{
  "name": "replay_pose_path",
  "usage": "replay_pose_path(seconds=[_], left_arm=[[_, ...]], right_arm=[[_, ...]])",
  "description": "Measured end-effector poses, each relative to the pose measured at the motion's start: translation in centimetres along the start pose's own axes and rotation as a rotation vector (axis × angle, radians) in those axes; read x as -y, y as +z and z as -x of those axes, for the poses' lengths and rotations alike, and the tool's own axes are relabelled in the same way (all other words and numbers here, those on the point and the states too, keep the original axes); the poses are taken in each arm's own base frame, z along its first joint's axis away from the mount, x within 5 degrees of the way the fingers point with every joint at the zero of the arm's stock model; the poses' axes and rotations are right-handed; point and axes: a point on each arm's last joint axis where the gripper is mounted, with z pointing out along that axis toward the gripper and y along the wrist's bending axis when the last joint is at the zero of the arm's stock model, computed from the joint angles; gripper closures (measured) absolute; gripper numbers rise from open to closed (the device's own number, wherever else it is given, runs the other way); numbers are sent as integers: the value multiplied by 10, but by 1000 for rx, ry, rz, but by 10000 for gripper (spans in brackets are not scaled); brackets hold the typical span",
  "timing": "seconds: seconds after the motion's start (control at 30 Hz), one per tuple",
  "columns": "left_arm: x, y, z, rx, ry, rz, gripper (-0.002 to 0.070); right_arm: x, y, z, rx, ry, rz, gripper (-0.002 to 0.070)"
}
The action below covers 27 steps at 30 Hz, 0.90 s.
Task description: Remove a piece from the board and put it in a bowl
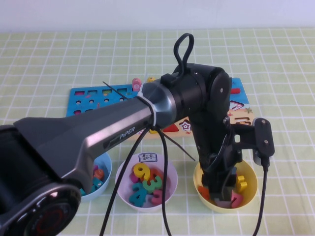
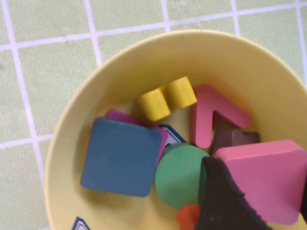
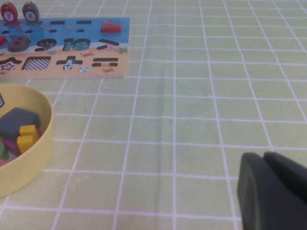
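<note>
My left arm reaches across the table, and the left gripper (image 1: pixel 222 191) is down inside the pale yellow bowl (image 1: pixel 252 192). In the left wrist view the left gripper (image 2: pixel 256 184) is partly open at the piece (image 2: pixel 268 163), a flat pink square, with a dark finger (image 2: pixel 220 201) against one side of it. The piece sits just above the other blocks in the bowl (image 2: pixel 144 62). The board (image 1: pixel 88 96) lies behind the arm; the right wrist view shows the board (image 3: pixel 72 62) and the bowl's rim (image 3: pixel 33 143). My right gripper (image 3: pixel 263 157) hovers shut over bare cloth.
The yellow bowl holds a blue square (image 2: pixel 120 155), a green disc (image 2: pixel 177 175), a yellow block (image 2: pixel 168 98) and a pink angle (image 2: pixel 211 112). A white bowl (image 1: pixel 170 189) of coloured numbers and a light blue bowl (image 1: pixel 106 169) stand to its left. Cables hang from the left arm.
</note>
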Motion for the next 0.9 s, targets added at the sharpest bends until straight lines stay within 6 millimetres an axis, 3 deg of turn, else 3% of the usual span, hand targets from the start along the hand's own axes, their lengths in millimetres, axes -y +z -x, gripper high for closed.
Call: replay_pose_path(seconds=[0.33, 0.53, 0.7, 0.8, 0.9], left_arm=[[0, 0, 0, 0, 0, 0, 391], [0, 0, 0, 0, -21, 0, 281], [-1, -2, 1, 3, -39, 7, 268], [-5, -13, 6, 11, -26, 55, 348], [-13, -32, 13, 14, -47, 146, 540]], right_arm=[[0, 0, 0, 0, 0, 0, 694], [0, 0, 0, 0, 0, 0, 694], [0, 0, 0, 0, 0, 0, 694], [0, 0, 0, 0, 0, 0, 694], [0, 0, 0, 0, 0, 0, 694]])
